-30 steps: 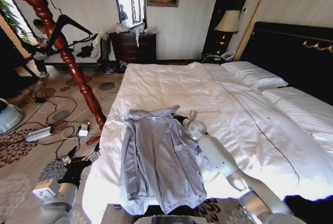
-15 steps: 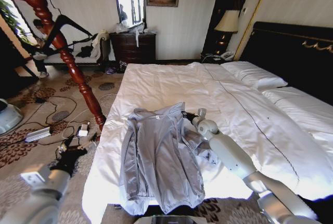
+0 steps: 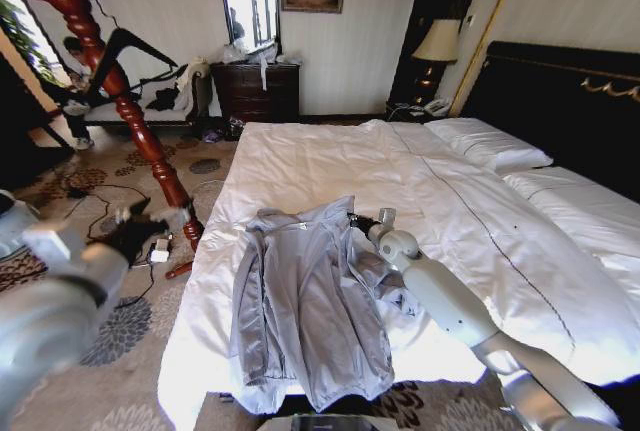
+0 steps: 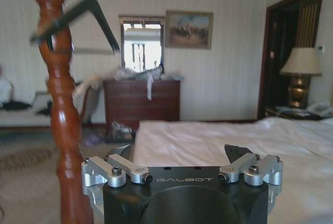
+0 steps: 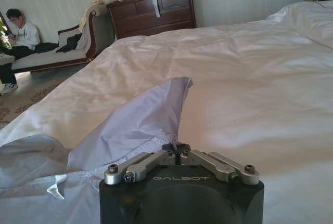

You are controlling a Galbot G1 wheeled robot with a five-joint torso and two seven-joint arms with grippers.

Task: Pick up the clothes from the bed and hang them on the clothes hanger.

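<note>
While the light grey jacket (image 3: pixel 308 306) lies spread flat on the near left part of the bed (image 3: pixel 470 211), its hood toward the far end and its hem at the near edge, the right gripper (image 3: pixel 356 221) sits at the garment's far right edge beside the hood. In the right wrist view that gripper (image 5: pixel 178 148) has its fingers pressed together on the jacket's edge (image 5: pixel 136 125), pulling a fold of fabric up into a peak above the white duvet (image 5: pixel 250 78). The left gripper (image 3: pixel 150 223) is raised over the carpet to the left of the bed, near the red-brown wooden coat stand (image 3: pixel 120 91). Its fingers (image 4: pixel 242 166) are spread wide apart and hold nothing. The black clothes hanger (image 4: pixel 78 18) hangs high on the coat stand, left of the mirror on the far wall.
</note>
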